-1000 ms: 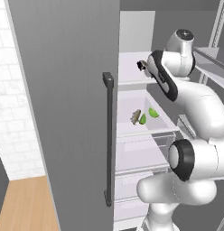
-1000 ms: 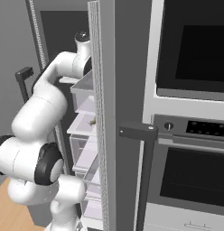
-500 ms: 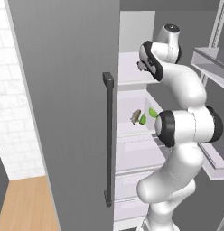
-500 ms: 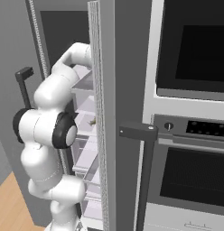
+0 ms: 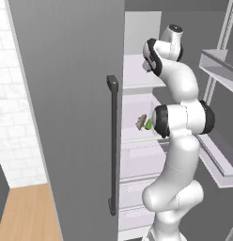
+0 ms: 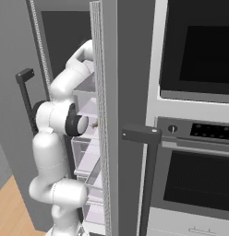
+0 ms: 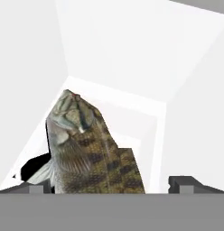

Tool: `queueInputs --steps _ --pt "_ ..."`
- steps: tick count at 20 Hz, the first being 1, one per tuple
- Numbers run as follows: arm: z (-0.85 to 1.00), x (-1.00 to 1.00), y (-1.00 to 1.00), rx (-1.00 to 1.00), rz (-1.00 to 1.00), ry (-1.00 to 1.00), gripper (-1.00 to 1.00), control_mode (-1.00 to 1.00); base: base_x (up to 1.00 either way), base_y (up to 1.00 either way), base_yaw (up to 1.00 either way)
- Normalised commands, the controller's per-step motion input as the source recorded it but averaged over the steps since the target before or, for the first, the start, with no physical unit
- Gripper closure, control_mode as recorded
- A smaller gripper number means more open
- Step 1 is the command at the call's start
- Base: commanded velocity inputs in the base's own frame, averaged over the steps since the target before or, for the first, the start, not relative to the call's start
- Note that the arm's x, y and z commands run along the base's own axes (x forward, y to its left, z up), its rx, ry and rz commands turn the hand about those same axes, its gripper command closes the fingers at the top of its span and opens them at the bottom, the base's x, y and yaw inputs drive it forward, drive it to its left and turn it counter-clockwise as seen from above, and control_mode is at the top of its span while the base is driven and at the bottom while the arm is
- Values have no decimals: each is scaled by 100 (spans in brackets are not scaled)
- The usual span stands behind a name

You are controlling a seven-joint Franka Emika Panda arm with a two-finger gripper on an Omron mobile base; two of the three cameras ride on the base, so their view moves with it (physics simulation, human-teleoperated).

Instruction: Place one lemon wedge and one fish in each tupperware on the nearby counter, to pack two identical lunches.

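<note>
Arm swung deeper into fridge; one fish point(image 7: 89, 149) between spread fingers.

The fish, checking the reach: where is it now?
In the hand view, the fish lies on a white fridge shelf, between the open gripper's fingertips.

Fish: a mottled olive-brown and grey fish point(image 7: 86, 149) with dark patches, head pointing up, between the two dark finger tips point(image 7: 182, 184).
Jaws: wide apart.
Surroundings: plain white walls point(image 7: 132, 49) around it.
</note>
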Motion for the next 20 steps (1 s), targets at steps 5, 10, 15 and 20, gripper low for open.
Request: queueInputs --steps 5,10,15,20 --pt "-47 3 -2 -1 4 17 -100 -100 0 0 0" --pt "-81 0 9 -5 2 19 100 -100 0 0 0" --pt "-56 -38 16 -2 2 0 100 -100 0 0 0" --pt "-8 -99 26 0 0 0 100 -100 0 0 0"
